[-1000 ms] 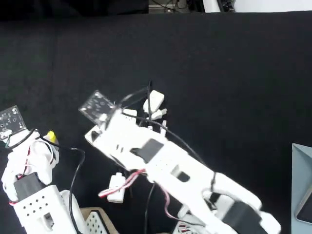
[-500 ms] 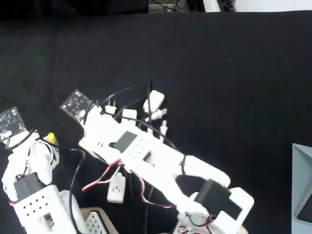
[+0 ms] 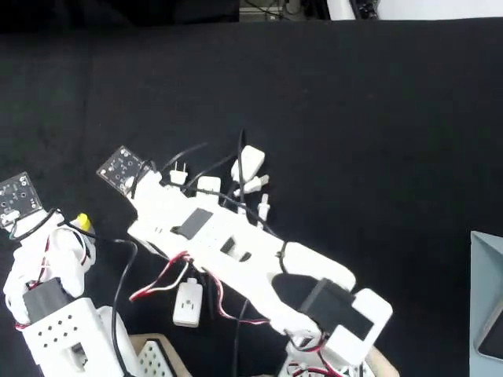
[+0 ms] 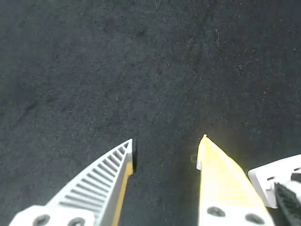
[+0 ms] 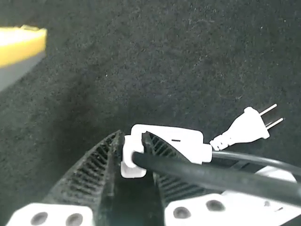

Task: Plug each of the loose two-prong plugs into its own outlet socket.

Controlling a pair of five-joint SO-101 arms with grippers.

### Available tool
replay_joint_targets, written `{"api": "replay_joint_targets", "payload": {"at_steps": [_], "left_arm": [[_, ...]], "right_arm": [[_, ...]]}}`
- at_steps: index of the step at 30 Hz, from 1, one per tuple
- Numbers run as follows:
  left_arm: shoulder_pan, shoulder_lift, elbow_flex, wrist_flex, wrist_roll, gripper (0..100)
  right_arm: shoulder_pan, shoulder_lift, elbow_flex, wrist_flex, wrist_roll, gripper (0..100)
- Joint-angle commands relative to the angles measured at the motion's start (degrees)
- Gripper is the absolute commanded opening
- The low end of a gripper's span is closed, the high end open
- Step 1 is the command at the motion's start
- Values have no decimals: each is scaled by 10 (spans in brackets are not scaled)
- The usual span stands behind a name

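Your loose two-prong plug (image 5: 247, 126) lies flat on the black cloth (image 5: 188, 56), just beside the white connector block (image 5: 174, 141), with its prongs pointing away from it. Your right gripper (image 5: 133, 141) has its jaws pinched close on a small white plug in front of that block, and a black cable (image 5: 202, 173) runs across the fingers. In the high view a white outlet socket (image 3: 189, 302) lies beside the right arm, and a cluster of white plugs (image 3: 251, 163) sits farther out. Your left gripper (image 4: 165, 148) hovers over bare cloth, jaws spread wide and holding nothing.
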Motion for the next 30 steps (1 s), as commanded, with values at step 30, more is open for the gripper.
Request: {"api": "replay_joint_targets", "payload": {"at_steps": [30], "left_arm": [[-3,-6,-2,-11,0,223]], "right_arm": [[17,16,-13,-34,-3,12]]}}
